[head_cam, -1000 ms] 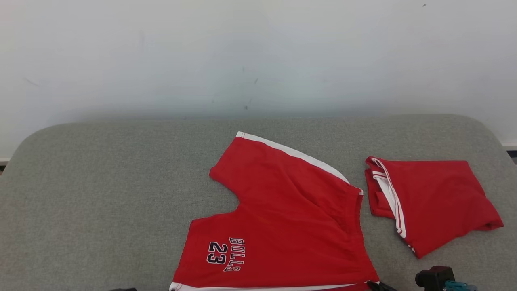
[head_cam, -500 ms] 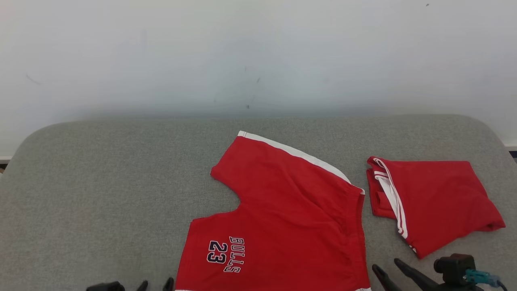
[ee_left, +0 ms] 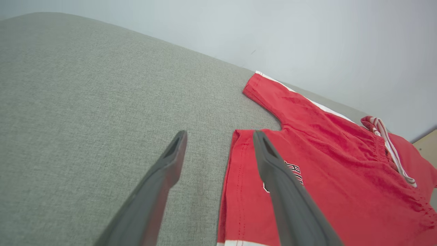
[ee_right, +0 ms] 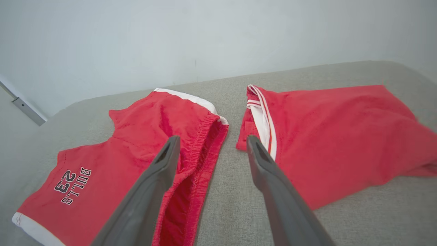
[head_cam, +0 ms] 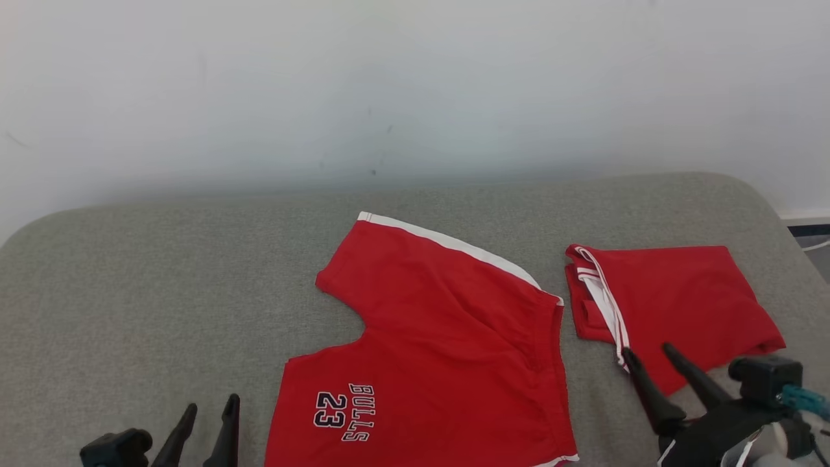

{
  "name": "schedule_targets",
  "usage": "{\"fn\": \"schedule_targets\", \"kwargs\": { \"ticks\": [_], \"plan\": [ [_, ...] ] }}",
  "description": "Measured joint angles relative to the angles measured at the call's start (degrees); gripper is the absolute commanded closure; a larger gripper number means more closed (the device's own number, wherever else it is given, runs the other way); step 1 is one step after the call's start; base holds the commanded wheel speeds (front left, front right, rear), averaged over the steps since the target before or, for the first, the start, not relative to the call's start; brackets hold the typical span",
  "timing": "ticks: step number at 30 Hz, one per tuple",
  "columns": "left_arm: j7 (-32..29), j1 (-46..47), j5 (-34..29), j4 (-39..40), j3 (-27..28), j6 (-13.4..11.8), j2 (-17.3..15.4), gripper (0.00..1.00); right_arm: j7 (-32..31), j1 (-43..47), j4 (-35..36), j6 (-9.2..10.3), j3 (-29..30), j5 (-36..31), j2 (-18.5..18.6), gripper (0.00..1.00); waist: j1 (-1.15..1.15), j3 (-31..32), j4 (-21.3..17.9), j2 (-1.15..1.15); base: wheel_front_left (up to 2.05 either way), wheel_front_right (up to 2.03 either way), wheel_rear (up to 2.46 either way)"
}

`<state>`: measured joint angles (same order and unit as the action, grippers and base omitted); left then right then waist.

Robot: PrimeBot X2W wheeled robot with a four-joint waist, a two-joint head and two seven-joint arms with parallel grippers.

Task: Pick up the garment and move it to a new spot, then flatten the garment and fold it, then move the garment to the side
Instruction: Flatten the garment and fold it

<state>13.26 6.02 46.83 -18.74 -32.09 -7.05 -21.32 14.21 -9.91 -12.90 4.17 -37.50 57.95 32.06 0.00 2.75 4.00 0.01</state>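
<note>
The garment (head_cam: 441,350) is a pair of red shorts with white trim and "BULLS 23" print, lying flat in the middle of the grey cushion (head_cam: 162,292). My left gripper (head_cam: 213,403) stands open just left of the shorts' near leg, holding nothing. In the left wrist view the left gripper (ee_left: 219,133) straddles the hem edge of the shorts (ee_left: 324,160). My right gripper (head_cam: 648,350) is open and empty to the right of the waistband. The right wrist view shows the right gripper (ee_right: 212,138) over the gap beside the shorts (ee_right: 136,153).
A second red garment (head_cam: 674,305) with white stripes lies folded at the right of the cushion, also seen as the folded garment (ee_right: 334,136) beyond my right fingers. A pale wall (head_cam: 415,84) rises behind. The cushion's left half is bare grey fabric.
Both grippers have gone from shut to open and have come up into the head view from the bottom edge, beside the shorts. The head camera has shifted slightly; the shorts lie as before.
</note>
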Motion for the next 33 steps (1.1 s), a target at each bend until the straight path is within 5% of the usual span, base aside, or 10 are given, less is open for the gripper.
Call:
{"fn": "schedule_targets", "kwargs": {
  "ticks": [7,19,33],
  "plan": [
    [0.48,-1.92,-1.88,2.13,3.37,-0.05,-0.30,0.00,0.02,0.75,2.52,2.47,6.10,-5.77,1.40,0.00,0.00,-0.65,-1.69,0.00,0.00,0.00,0.00],
    [0.91,-5.59,-8.72,2.86,9.76,-0.07,-1.22,0.00,0.25,6.14,4.05,2.97,10.99,-13.97,3.24,0.00,0.00,-1.59,-3.90,0.00,0.00,0.00,0.00],
    [1.09,-8.39,-12.67,9.13,18.67,-0.07,2.19,0.00,0.42,9.57,10.00,2.97,20.80,-17.27,-0.80,0.00,0.00,-1.91,-3.82,0.00,0.00,0.00,0.00]
  ]
}}
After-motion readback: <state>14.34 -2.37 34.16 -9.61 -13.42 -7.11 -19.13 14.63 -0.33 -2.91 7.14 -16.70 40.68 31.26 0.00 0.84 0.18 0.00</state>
